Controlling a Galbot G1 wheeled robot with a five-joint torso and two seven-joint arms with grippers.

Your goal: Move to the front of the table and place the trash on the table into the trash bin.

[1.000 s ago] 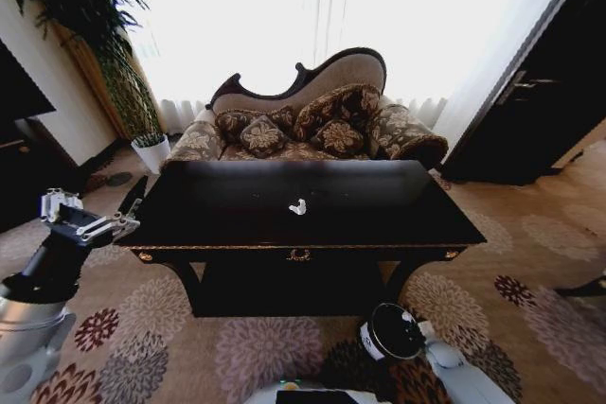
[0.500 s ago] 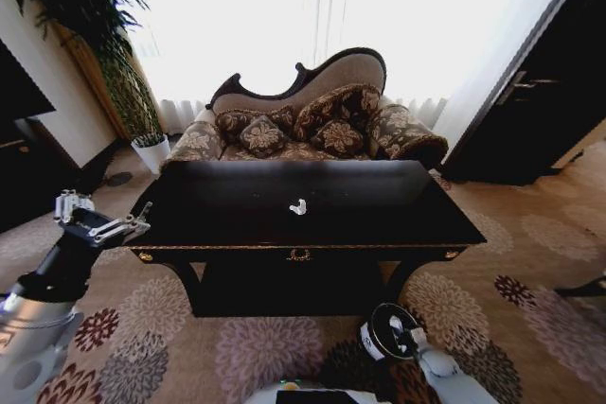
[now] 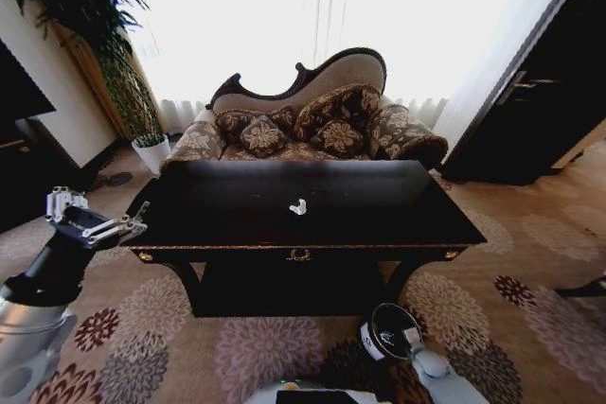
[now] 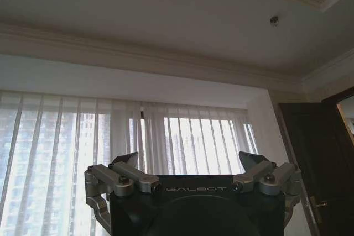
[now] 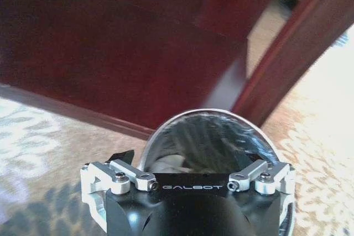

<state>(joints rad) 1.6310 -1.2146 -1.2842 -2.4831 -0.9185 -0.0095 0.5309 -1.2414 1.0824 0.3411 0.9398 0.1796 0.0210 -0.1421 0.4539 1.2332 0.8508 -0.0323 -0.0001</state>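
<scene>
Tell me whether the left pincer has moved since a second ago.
No. The left pincer has stayed about where it was, near the table's left corner.

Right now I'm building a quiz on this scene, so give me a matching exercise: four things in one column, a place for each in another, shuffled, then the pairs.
Things:
1. white paper scrap
2. trash bin
3. left pincer
4. sofa

Places:
A. beyond the table's far edge, by the window
B. near the middle of the table top
C. on the carpet before the table, toward its right leg
D. off the table's left end, above the carpet

Pairs: 1-B, 2-C, 3-D, 4-A
</scene>
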